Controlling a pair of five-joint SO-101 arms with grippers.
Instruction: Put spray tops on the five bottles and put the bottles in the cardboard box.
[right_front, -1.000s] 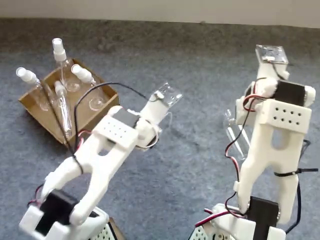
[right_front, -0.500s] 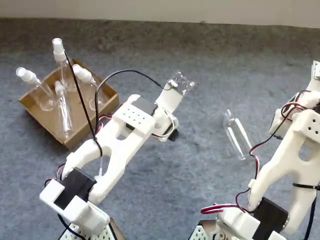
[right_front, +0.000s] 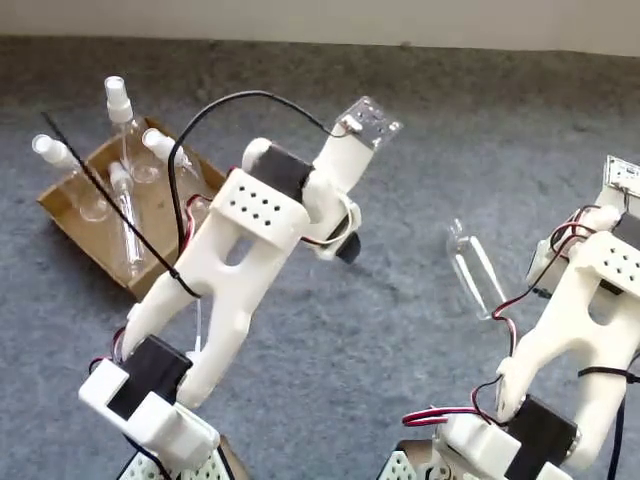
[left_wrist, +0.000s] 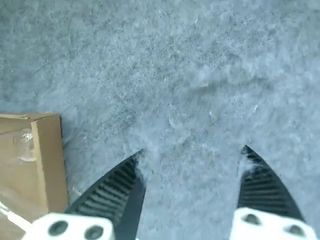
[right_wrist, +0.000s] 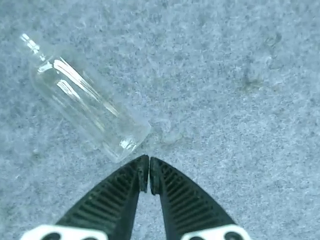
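Note:
A clear bottle (right_front: 472, 266) lies on its side on the grey carpet, its neck bare (right_wrist: 86, 106). My right gripper (right_wrist: 149, 161) is shut and empty, its tips just off the bottle's base end. My left gripper (left_wrist: 193, 149) hangs open over bare carpet, nothing between its fingers (left_wrist: 125, 187), with a corner of the cardboard box (left_wrist: 46, 152) beside it. In the high view the box (right_front: 165, 262) sits at the left and holds several bottles with white spray tops (right_front: 118, 100). The left arm (right_front: 260, 210) is raised between the box and the lying bottle.
The right arm (right_front: 590, 300) stands at the right edge of the high view. Black cables loop over the left arm and across the box. Open carpet lies between the arms and behind the bottle.
The right arm has swung to the right, uncovering the lying bottle. The left arm has risen and shifted back and to the right.

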